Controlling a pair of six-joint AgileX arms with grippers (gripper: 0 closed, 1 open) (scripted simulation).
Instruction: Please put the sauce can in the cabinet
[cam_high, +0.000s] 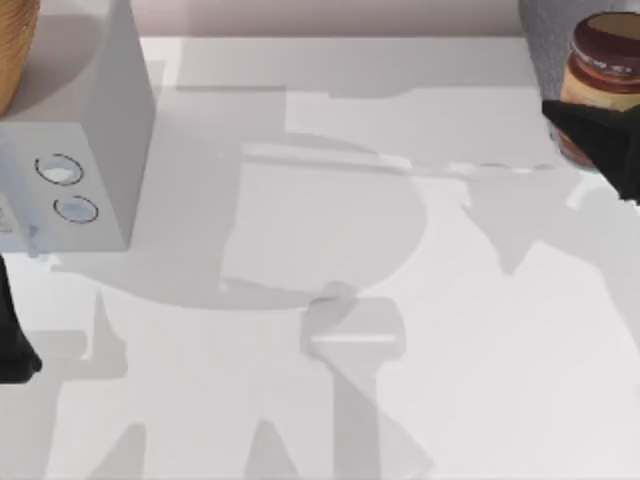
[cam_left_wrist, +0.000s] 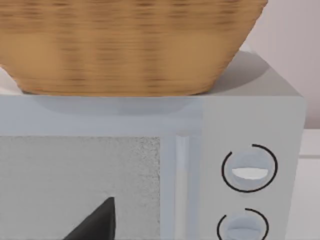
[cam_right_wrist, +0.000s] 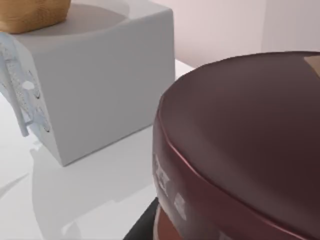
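Sauce can: the small jar with maroon-brown lid and orange label is at the far right, well apart from the pale box with two ringed dials.
Right gripper: at the jar's near side; I cannot tell whether it grips.
Left gripper: facing the pale box's speckled front.
Cabinet: the dark grey speckled unit sits just behind the jar.
Advice: I'd keep a firm, level hold below the lid while moving the jar to the cabinet.

Rendered kitchen tabletop, microwave-like box, wicker basket
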